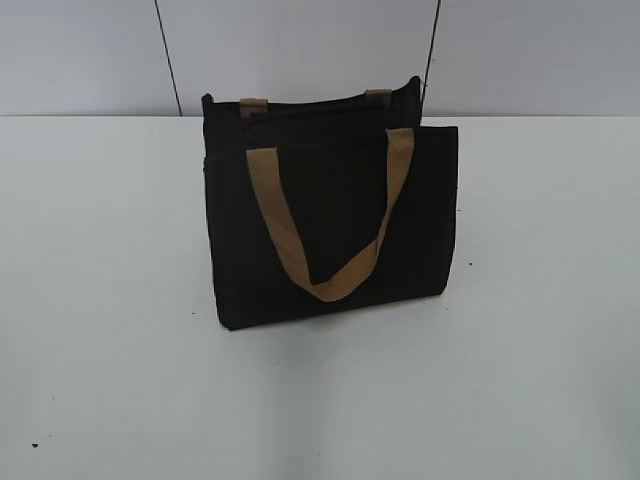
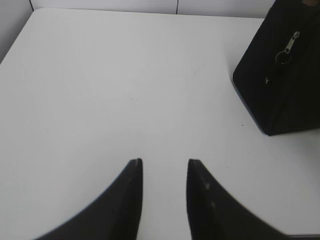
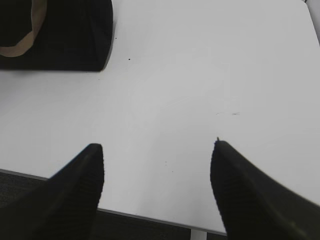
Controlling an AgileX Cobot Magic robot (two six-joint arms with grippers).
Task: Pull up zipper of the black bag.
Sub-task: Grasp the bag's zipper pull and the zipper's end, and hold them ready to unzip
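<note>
The black bag [image 1: 330, 210] stands upright in the middle of the white table [image 1: 110, 300], with a tan strap handle [image 1: 330, 230] hanging down its front. In the left wrist view the bag's end [image 2: 280, 75] shows at the upper right, with the zipper's silvery pull and ring [image 2: 287, 49] hanging on it. My left gripper [image 2: 165, 162] is open and empty, well short and left of the bag. My right gripper [image 3: 157, 147] is open wide and empty over the table's front edge; the bag's corner [image 3: 65, 35] is at the upper left there. Neither gripper shows in the exterior view.
The table's front edge [image 3: 150, 217] runs under my right gripper, with dark floor beyond. A grey panelled wall [image 1: 300, 50] stands behind the table. A few small dark specks [image 3: 129, 59] lie on the table.
</note>
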